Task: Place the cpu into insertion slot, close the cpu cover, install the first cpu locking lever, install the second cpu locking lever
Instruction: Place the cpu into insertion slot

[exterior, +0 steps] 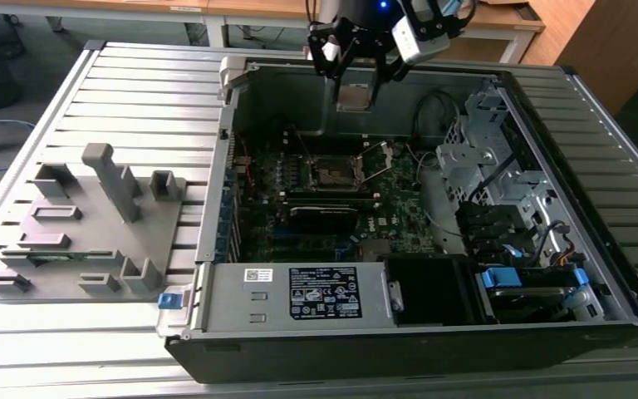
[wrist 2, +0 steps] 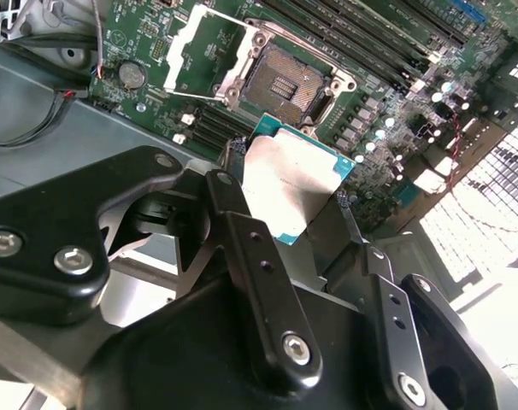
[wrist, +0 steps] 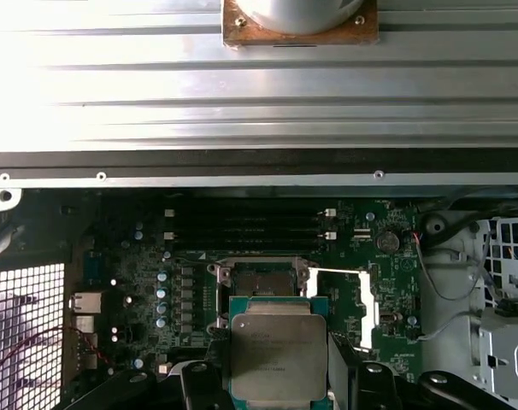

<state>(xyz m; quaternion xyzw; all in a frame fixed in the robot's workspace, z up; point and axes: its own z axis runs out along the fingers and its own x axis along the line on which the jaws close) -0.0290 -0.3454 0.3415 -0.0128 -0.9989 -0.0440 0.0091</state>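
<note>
Gripping one cpu (wrist: pixel 279 354), tool (wrist 2: pixel 289 181) overhangs one insertion slot (wrist 2: pixel 286 85)

One gripper (exterior: pixel 355 91) with two fingers (wrist 2: pixel 259 282), clamping one cpu (wrist: pixel 279 357). One slot (exterior: pixel 331 173) and one cover (wrist: pixel 338 272) on one board (exterior: pixel 402 187). One coin cell (wrist 2: pixel 132 75). One open case (exterior: pixel 585 91) fills the exterior view's centre and right; one grey fixture (exterior: pixel 86 241) lies at lower left.

Insertion slot (wrist: pixel 259 280) partly behind cpu (wrist: pixel 279 359)
</note>
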